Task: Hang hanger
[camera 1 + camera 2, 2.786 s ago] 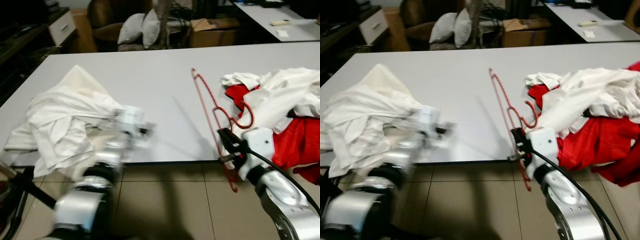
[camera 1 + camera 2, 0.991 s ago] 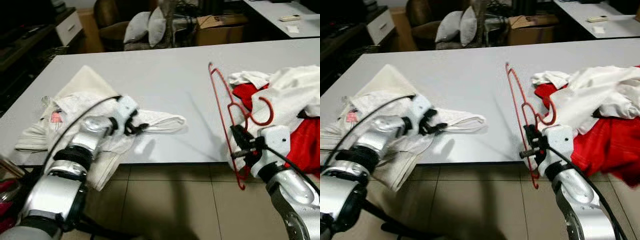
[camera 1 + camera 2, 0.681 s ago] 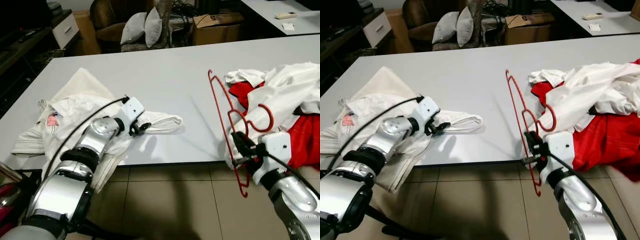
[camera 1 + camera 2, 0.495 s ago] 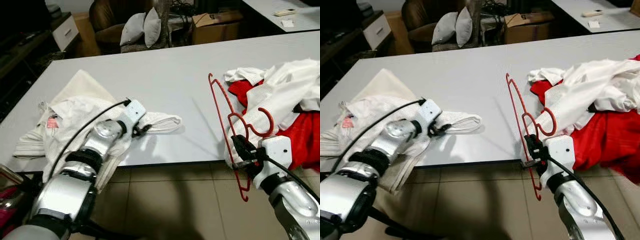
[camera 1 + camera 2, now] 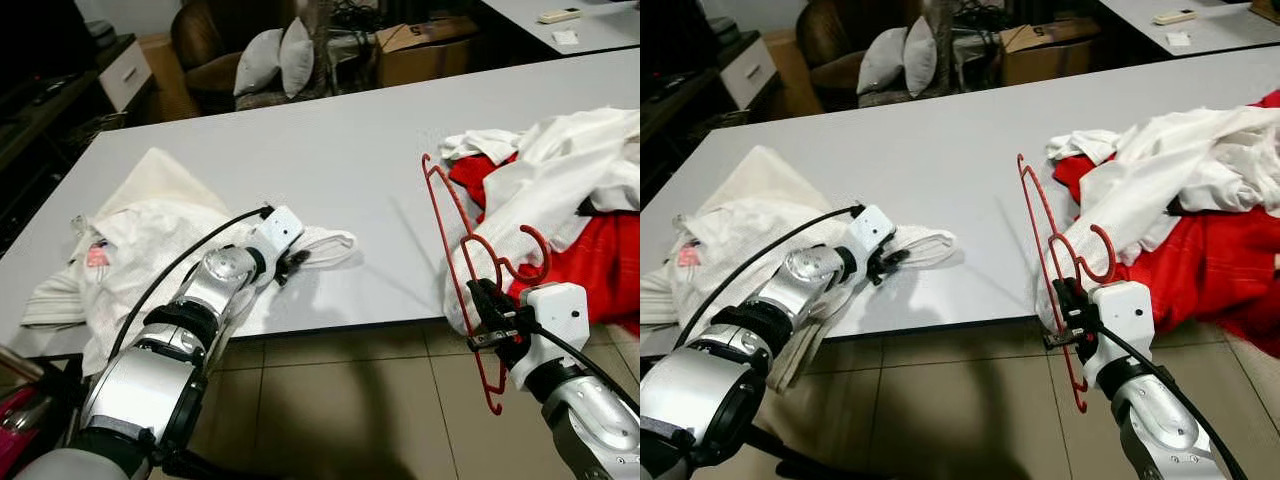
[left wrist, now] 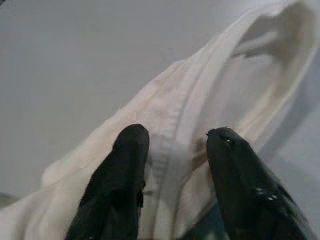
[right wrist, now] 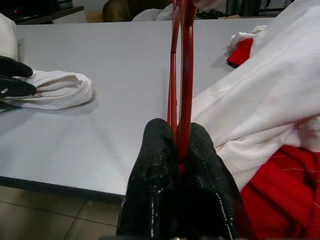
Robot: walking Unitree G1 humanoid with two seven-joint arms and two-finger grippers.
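While the right claw (image 5: 1072, 312) hangs just off the near edge of the table (image 5: 330, 150), it is clamped on a red hanger (image 5: 462, 262), both fingers pressed flat against the wire in the right wrist view. The hanger stands upright on edge, its hook curling toward the pile of white and red clothes (image 5: 570, 200) at the robot's right, its far end raised over the table and its near end dropping below the table edge toward the tiled floor (image 5: 330, 400). Judged from this, the hold at the lower wire keeps the frame vertical and free of the pile, so that a garment can be fed onto it.

The left claw (image 5: 292, 262) lies on the table at the end of a white shirt (image 5: 150, 220) that is spread at the robot's left. In the left wrist view its fingers (image 6: 120, 175) are parted and straddle a folded seam or collar band of the shirt; cloth lies between them, but they are not closed on it. This placement reads as an approach to grip the collar, the natural point for threading the hanger.

Hanger and shirt are well apart. No rail or hook for hanging can be made out. Risk noted: the collar fold is thin and may slip a partial grip.
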